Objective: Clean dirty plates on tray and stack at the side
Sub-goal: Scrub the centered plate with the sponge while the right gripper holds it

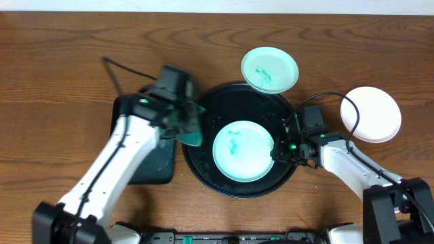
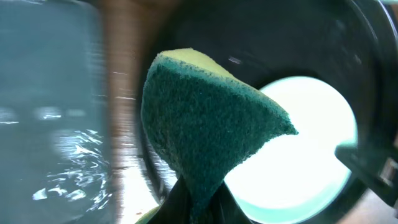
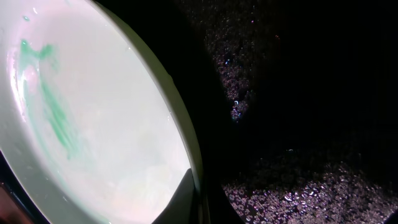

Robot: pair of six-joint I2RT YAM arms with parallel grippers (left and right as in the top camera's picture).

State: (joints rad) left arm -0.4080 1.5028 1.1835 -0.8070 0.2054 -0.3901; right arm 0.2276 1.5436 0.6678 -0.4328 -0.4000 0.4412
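Observation:
The round black tray [image 1: 203,163] holds a pale mint-green plate [image 1: 243,150] with a teal smear. My right gripper [image 1: 277,150] is shut on that plate's right rim, seen in the right wrist view as the gripper [image 3: 200,202] pinching the plate [image 3: 93,124]. My left gripper [image 1: 184,118] is shut on a green-yellow sponge [image 1: 192,132] above the tray's left rim. In the left wrist view the sponge [image 2: 211,130] hangs folded from the gripper [image 2: 200,208], in front of the plate [image 2: 311,155]. A second smeared mint plate [image 1: 270,69] rests at the tray's far rim. A white plate [image 1: 370,114] lies on the table to the right.
A dark rectangular tray [image 1: 150,166] lies left of the round tray, partly under my left arm. My left arm's black cable [image 1: 122,66] loops above the wood. Wet droplets cover the tray floor [image 3: 311,186].

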